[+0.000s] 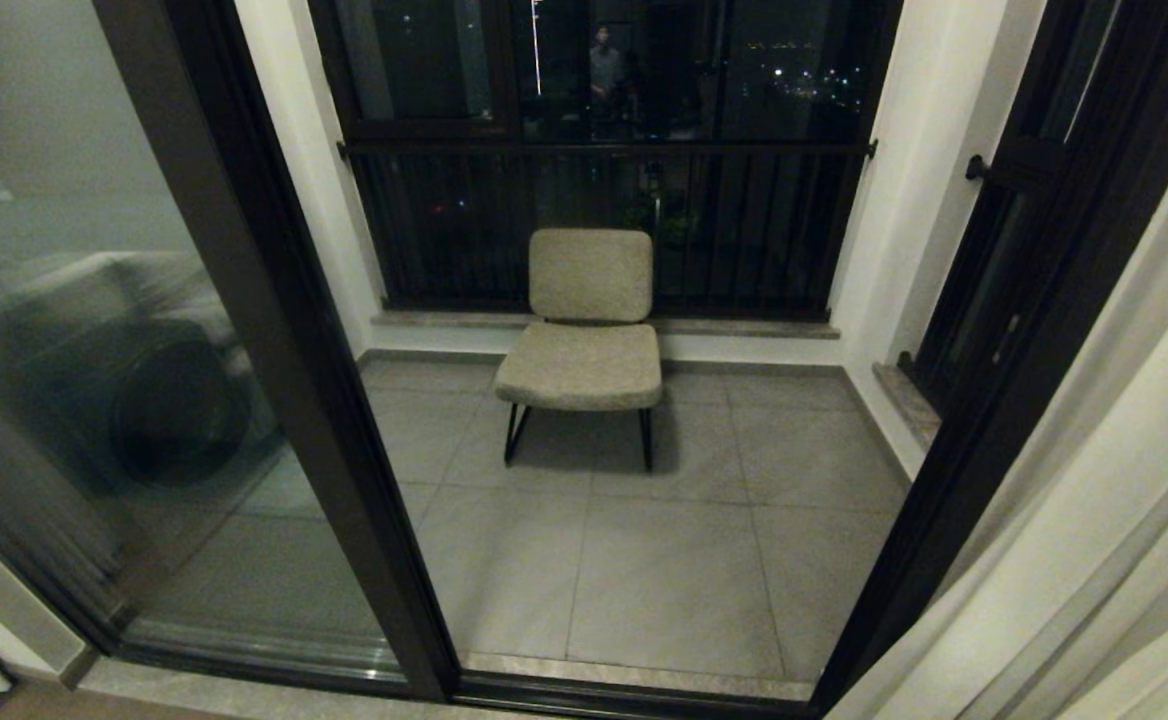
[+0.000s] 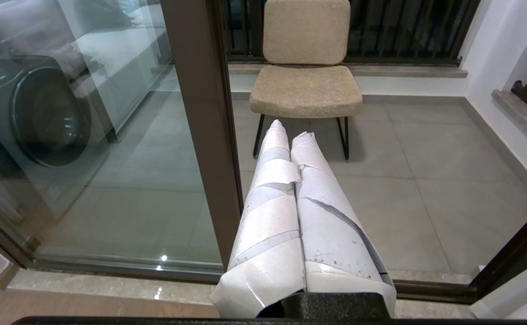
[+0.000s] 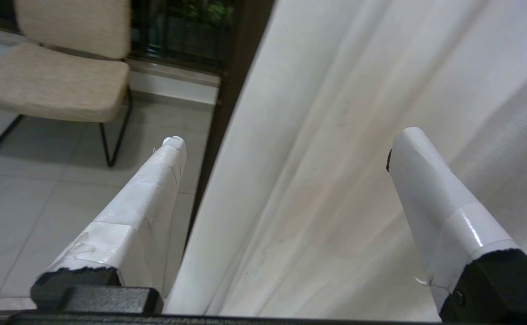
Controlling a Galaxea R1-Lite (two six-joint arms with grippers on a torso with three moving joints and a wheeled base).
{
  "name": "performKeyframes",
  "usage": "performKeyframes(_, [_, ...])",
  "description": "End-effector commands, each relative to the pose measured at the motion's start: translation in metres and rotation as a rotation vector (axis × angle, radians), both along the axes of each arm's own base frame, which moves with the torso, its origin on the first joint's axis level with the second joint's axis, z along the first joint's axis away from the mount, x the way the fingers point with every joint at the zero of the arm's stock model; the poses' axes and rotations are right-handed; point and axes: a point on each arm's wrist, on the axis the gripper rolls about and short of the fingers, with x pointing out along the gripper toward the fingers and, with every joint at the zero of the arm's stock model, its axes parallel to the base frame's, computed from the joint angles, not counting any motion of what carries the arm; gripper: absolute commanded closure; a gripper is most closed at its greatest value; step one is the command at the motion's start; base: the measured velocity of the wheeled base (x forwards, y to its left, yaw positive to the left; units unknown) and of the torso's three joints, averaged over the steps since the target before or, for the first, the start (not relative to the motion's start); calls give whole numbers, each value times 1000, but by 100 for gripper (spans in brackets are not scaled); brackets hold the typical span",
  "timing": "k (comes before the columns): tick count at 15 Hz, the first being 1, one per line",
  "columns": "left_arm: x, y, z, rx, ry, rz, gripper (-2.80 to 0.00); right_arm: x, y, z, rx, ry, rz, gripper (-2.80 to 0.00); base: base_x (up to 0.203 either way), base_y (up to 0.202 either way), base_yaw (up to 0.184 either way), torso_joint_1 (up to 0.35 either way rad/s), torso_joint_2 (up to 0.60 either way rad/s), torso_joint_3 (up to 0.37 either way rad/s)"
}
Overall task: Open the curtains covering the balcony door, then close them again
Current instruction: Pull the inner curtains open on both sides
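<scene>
Cream curtains [image 1: 1094, 520] are gathered at right of frame, the balcony door [image 1: 274, 350] uncovered; closing is judged left. Right hand [image 3: 286, 149] is spread wide around their edge, left hand [image 2: 290, 135] closed, empty.

Beige chair [image 1: 584, 340] on tiles; perhaps a washer [image 1: 159, 400].

A home, at the doorway to a small tiled balcony by night. Shown by a padded beige chair [image 1: 584, 335] on thin black legs, a front-loading washing machine [image 1: 139, 385] behind the glass balcony door [image 1: 244, 330], cream curtains [image 1: 1094, 520] gathered at the right, and a black-railed window [image 1: 604, 190] with city lights beyond.
</scene>
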Motion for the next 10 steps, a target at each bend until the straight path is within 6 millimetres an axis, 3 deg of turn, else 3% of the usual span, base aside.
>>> performKeyframes(1, [0, 0, 0, 0, -1, 1, 0, 1, 4, -1, -6, -3, 37, -280, 0, 0, 0, 0, 0, 0])
performKeyframes(2, [0, 0, 0, 0, -2, 1, 0, 2, 5, -1, -12, 2, 50, -280, 0, 0, 0, 0, 0, 0])
performKeyframes(3, [0, 0, 0, 0, -1, 1, 0, 3, 5, -3, -20, 9, 58, 0, 0, 0, 0, 0, 0, 0])
performKeyframes(7, [0, 0, 0, 0, -1, 0, 0, 14, 4, -4, -10, 26, 120, 0, 0, 0, 0, 0, 0, 0])
performKeyframes(10, [0, 0, 0, 0, -1, 1, 0, 44, 0, 4, -9, 13, 240, 0, 0, 0, 0, 0, 0, 0])
